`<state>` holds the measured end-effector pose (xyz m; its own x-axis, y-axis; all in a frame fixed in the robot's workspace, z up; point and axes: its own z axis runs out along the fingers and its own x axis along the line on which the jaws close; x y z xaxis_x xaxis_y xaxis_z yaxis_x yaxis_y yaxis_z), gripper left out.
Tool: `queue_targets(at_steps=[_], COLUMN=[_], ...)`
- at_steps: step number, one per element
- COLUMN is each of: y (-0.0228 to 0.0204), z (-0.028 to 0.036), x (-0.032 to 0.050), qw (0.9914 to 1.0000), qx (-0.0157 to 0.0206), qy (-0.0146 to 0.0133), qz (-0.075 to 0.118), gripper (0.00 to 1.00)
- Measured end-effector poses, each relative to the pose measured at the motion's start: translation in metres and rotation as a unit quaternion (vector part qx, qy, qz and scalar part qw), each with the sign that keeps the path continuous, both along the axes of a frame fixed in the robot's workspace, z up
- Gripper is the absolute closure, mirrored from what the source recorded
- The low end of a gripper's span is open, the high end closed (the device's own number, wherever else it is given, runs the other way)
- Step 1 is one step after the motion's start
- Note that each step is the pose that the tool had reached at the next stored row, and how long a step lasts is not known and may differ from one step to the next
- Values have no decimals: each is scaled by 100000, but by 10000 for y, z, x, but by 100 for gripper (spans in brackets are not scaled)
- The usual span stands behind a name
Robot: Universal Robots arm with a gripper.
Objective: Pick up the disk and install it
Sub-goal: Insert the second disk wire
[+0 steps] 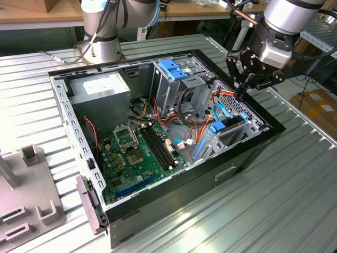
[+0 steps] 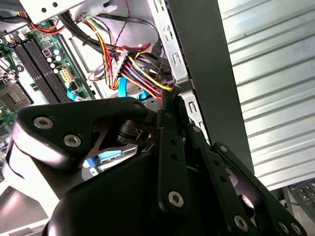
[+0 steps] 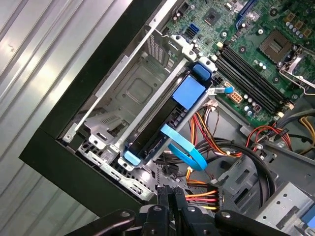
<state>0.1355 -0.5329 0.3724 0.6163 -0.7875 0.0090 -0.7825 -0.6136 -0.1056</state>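
The disk [image 3: 162,120] with its blue bracket sits edge-up in the bay at the corner of the open computer case [image 1: 247,153], while the end effector [image 1: 242,88], fingers closed on a power cable, hangs just above that corner's rim.

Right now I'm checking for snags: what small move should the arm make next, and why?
Probably lift the gripper straight up. It is shut on a power cable, the disk looks seated in its bay, and bundled cables lie close under it.
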Motion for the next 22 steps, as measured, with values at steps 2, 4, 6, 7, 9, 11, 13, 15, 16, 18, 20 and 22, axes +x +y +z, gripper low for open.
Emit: queue_targets(at_steps=[2,4,6,7,9,11,13,15,16,18,20,22], y=[0,0,0,0,1,0,0,1,0,0,0,0], z=[0,0,0,-1,-4,-6,-11,-16,-19,-19,-20,-21], x=[0,0,0,-1,-1,-1,-1,-1,-2,-10,-30,-45], qw=[100000,100000,100000,100000,99998,99984,99937,99844,99755,99684,99585,99520], qx=[2,2,2,4,14,-2,2,5,5,-4,3,4], qy=[-1,-1,-1,-2,0,0,-1,-1,3,0,0,1], qz=[-4,-3,-7,-13,-655,-1773,-3554,-5587,-6994,-7944,-9100,-9784], gripper=[83,83,83,83,83,83,83,83,83,83,83,83])
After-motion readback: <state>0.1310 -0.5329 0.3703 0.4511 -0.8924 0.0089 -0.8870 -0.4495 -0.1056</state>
